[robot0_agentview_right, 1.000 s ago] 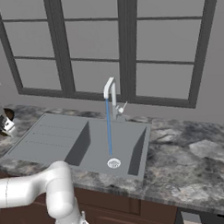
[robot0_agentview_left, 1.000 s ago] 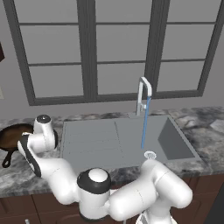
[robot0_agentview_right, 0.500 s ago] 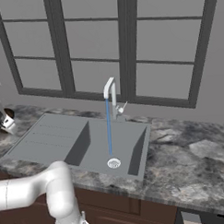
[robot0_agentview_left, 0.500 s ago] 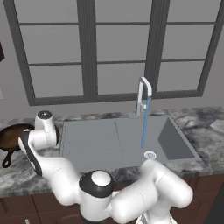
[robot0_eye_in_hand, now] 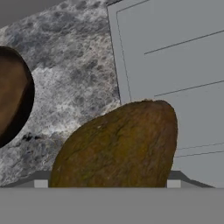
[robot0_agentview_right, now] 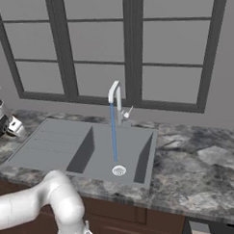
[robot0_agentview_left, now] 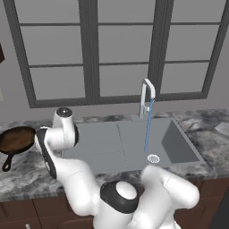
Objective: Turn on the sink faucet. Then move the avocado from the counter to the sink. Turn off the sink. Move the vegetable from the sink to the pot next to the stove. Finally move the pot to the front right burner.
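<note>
Faucet [robot0_agentview_left: 147, 96]: running. A blue stream falls from its spout to the drain of the sink [robot0_agentview_left: 176, 143], so I judge the first step done.

Avocado [robot0_eye_in_hand: 117, 146]: held in my gripper, in the air near the left edge of the sink's draining board. In the hand view it sits large and brown between where my finger tips rise. It has not reached the basin.

My gripper [robot0_eye_in_hand: 105, 183]: jaws stand wide apart, one to each side of the avocado. The tips touch its skin. I judge it clamped and lifted.

A dark pan [robot0_agentview_left: 17, 139] rests on the worktop left of my arm, well apart from the sink.

Outstanding, in my judgement: carry the avocado into the basin, shut the water off, transfer it to the pot, then move the pot to the front right burner.
</note>
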Tool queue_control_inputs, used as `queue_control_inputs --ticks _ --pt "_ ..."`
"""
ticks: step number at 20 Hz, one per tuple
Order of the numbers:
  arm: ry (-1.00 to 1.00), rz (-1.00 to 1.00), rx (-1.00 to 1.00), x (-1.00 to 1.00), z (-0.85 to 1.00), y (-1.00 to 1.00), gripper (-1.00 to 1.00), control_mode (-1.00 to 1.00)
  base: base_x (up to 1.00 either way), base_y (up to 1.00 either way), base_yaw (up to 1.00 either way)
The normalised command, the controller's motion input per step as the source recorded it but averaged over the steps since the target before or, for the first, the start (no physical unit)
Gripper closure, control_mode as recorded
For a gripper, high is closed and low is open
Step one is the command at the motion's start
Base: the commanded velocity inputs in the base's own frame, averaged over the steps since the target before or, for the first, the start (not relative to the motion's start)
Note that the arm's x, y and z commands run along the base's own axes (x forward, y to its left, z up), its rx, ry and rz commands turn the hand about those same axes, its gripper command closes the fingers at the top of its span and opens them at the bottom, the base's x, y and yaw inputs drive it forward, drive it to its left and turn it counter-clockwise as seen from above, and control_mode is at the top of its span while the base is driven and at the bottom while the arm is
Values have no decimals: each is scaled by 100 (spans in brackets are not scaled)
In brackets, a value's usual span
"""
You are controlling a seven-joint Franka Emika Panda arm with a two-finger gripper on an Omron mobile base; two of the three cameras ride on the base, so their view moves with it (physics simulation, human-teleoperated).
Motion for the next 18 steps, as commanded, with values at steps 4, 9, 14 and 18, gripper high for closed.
queue_control_inputs --ticks 4,9,14,18 --pt "-5 0 0 -20 36 -93 100 -100 0 0 0" --pt "-1 0 0 -31 41 -88 100 -100 0 0 0" --pt "0 -2 0 -52 47 -77 100 -100 0 0 0" --pt "0 -5 0 -51 31 -79 100 -100 0 0 0"
